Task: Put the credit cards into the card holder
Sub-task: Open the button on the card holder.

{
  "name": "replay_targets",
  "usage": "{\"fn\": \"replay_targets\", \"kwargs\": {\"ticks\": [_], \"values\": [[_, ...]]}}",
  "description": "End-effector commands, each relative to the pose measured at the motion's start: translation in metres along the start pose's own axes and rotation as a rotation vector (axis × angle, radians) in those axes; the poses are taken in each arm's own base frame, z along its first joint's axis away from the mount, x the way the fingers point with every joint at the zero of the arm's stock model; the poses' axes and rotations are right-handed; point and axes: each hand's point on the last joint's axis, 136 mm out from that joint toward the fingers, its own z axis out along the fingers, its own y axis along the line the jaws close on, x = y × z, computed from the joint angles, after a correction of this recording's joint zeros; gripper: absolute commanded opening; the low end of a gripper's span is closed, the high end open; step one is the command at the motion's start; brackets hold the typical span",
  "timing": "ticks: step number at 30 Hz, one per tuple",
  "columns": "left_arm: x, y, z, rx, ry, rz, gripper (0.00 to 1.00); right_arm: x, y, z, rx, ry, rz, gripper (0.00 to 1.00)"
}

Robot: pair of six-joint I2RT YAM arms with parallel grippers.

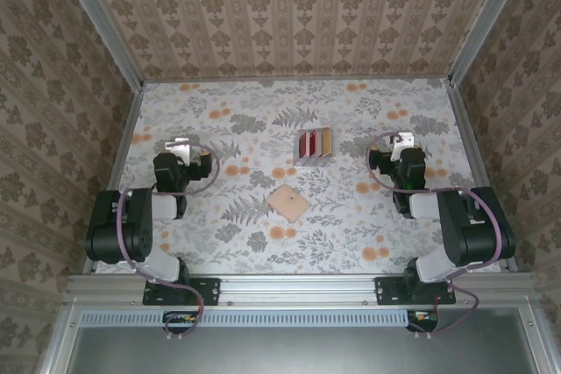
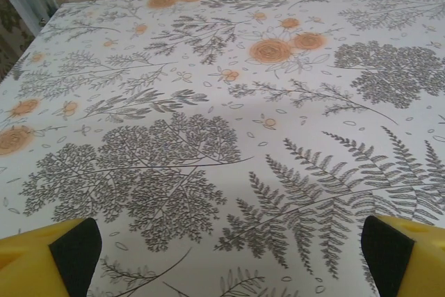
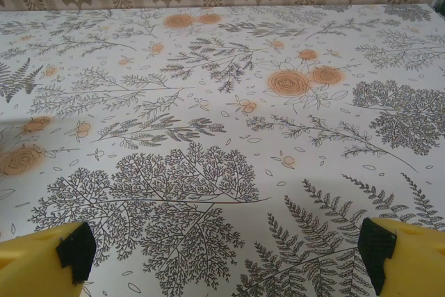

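Floral-cloth table [image 1: 219, 243], wallpapered walls. Top view: credit cards [image 1: 313, 144] racked, card holder [image 1: 288, 203] apparently closed, both between left pincer [image 1: 180, 145] and right pincer [image 1: 402, 141], well apart from each. None inserted; all work remains. Left wrist: pads [image 2: 73, 248] apart, empty. Right wrist: pads [image 3: 75, 252] apart, empty.

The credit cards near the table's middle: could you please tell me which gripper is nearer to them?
Right. The right gripper sits right of the credit cards, roughly level with them; the left gripper is also level, but clearly farther off on their left.
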Motion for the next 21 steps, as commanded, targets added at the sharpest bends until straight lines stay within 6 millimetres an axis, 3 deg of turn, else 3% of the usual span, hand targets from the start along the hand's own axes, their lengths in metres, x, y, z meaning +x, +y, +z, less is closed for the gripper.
{"fn": "replay_targets", "kwargs": {"ticks": [1, 21], "values": [[-0.0116, 0.0031, 0.0009, -0.023, -0.031, 0.034, 1.0, -0.0058, 0.0023, 0.0033, -0.014, -0.009, 0.0, 1.0], [-0.0121, 0.003, 0.0003, -0.032, -0.034, 0.037, 1.0, -0.0054, 0.0019, 0.0035, -0.013, -0.008, -0.002, 1.0]]}}
